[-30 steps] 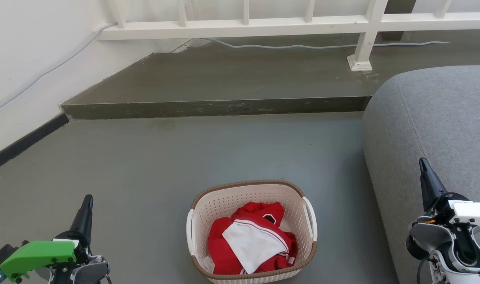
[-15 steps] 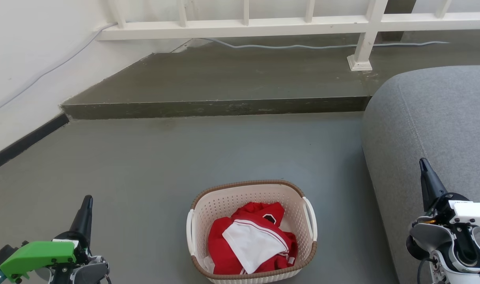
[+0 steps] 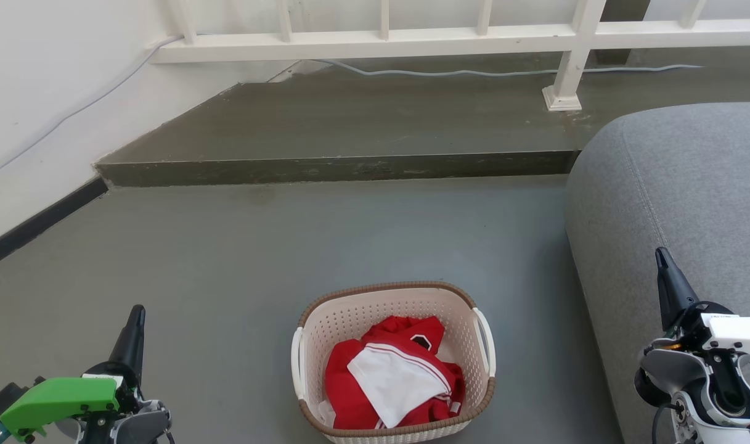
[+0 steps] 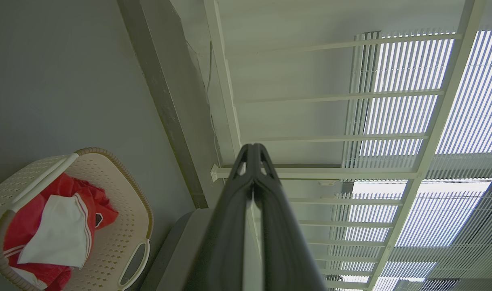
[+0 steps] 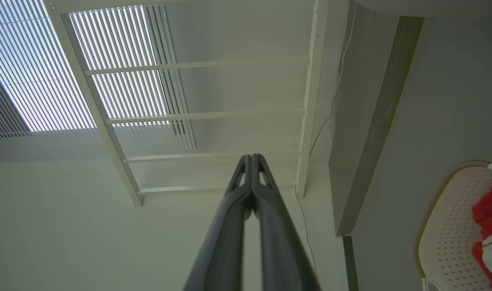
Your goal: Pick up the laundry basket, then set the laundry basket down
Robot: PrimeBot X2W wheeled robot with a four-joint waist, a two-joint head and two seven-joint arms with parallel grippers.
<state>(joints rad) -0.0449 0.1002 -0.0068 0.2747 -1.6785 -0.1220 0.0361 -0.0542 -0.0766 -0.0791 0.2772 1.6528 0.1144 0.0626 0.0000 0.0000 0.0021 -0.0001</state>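
The laundry basket (image 3: 350,320) stands on the grey floor at the bottom middle of the head view, cream with a brown rim and white side handles, holding red and white clothes. The basket (image 4: 124,190) appears at the lower left of the left wrist view, and its edge (image 5: 448,226) at the lower right of the right wrist view. My left gripper (image 3: 137,311) rests well to its left, shut and empty, tips together (image 4: 252,147). My right gripper (image 3: 660,254) rests far to its right over the sofa, also shut and empty (image 5: 252,157).
A grey sofa (image 3: 689,197) fills the right side, close to the basket. A raised concrete step (image 3: 338,166) crosses the floor ahead, with a white railing (image 3: 381,40) and a cable behind it. A white wall with a dark skirting (image 3: 36,225) runs along the left.
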